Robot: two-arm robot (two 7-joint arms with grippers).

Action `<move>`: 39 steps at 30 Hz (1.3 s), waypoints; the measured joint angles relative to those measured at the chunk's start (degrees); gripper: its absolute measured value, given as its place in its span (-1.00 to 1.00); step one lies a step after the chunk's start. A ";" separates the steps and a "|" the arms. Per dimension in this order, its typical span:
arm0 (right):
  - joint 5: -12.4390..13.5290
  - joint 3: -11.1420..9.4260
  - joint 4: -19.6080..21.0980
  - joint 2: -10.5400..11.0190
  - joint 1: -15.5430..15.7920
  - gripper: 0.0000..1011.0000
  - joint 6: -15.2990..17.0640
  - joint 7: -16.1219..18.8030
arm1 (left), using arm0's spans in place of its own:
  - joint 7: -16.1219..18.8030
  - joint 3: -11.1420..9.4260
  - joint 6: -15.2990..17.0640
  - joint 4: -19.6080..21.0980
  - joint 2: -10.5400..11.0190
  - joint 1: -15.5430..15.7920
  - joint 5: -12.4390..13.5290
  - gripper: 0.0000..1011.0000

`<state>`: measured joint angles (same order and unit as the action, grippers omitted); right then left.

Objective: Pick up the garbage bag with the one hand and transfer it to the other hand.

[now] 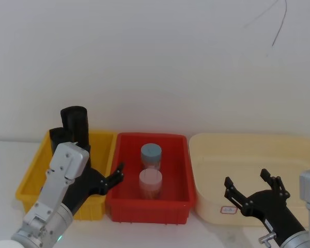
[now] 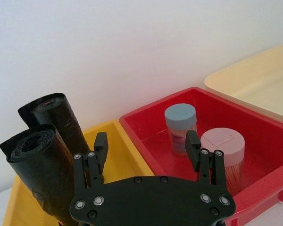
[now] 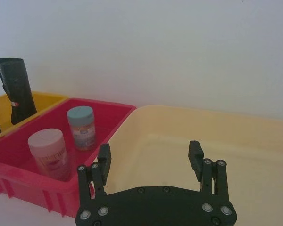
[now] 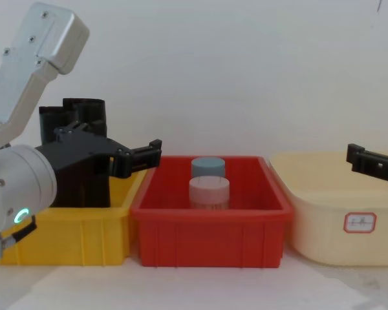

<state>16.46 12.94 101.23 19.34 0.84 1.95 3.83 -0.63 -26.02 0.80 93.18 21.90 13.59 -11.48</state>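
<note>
Two black rolls stand upright side by side at the back left of the yellow bin [image 1: 28, 178]. The garbage bag [image 2: 35, 169] is the nearer roll in the left wrist view, seen too in the head view [image 1: 58, 136]. The other roll [image 3: 13, 89] carries a small red-and-white label. My left gripper [image 2: 146, 143] is open and empty. It hovers just right of the rolls, over the wall between the yellow and red bins [image 1: 104, 173] [image 4: 119, 154]. My right gripper [image 1: 246, 178] [image 3: 148, 153] is open and empty over the front of the cream tub.
A red bin [image 1: 150, 206] in the middle holds two jars, one with a blue lid [image 1: 151, 154] and one with a pink lid [image 1: 150, 182]. A wide cream tub [image 1: 248, 147] stands at the right. A white wall rises close behind the bins.
</note>
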 joint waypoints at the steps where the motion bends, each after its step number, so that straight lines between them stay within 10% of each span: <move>1: 0.00 0.00 0.00 0.00 0.00 0.98 0.00 0.00 | 0.00 0.00 0.00 0.00 0.00 0.00 0.00 0.98; 39: 0.00 0.00 0.00 0.00 0.00 0.98 0.00 0.00 | 1.35 -0.81 0.16 0.23 -1.69 0.28 1.58 0.98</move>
<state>16.46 12.94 101.23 19.33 0.84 1.95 3.83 0.72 -26.84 0.96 93.41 20.21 13.86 -9.90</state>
